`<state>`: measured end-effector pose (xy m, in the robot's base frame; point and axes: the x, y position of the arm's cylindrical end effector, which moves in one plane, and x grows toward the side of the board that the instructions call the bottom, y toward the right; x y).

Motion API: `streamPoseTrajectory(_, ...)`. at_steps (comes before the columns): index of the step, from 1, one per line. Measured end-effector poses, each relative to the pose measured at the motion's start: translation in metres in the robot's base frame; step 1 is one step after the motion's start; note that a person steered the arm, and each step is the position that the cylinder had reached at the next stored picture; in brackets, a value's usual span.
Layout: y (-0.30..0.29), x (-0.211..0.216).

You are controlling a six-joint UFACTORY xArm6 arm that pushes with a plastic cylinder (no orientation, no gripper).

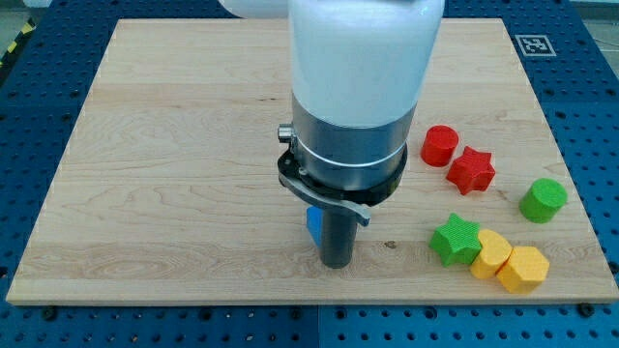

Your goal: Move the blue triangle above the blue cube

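Note:
A blue block (313, 226) shows only as a narrow sliver at the left edge of the arm's lower column; its shape cannot be made out. The arm's large white and grey body (353, 87) fills the view's centre and top. The dark column (337, 242) reaches down toward the board right beside the blue sliver. My tip shows clearly; it is the lower end of the column. A second blue block is not visible.
The wooden board (145, 145) lies on a blue perforated table. At the view's right are a red cylinder (439, 145), a red star (471, 170), a green cylinder (543, 200), a green star (456, 239), and two yellow blocks (491, 253) (523, 269).

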<state>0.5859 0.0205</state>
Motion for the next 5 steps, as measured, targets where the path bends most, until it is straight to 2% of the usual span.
streamPoseTrajectory(4,0.0,0.008)
streamPoseTrajectory(5,0.015,0.008)
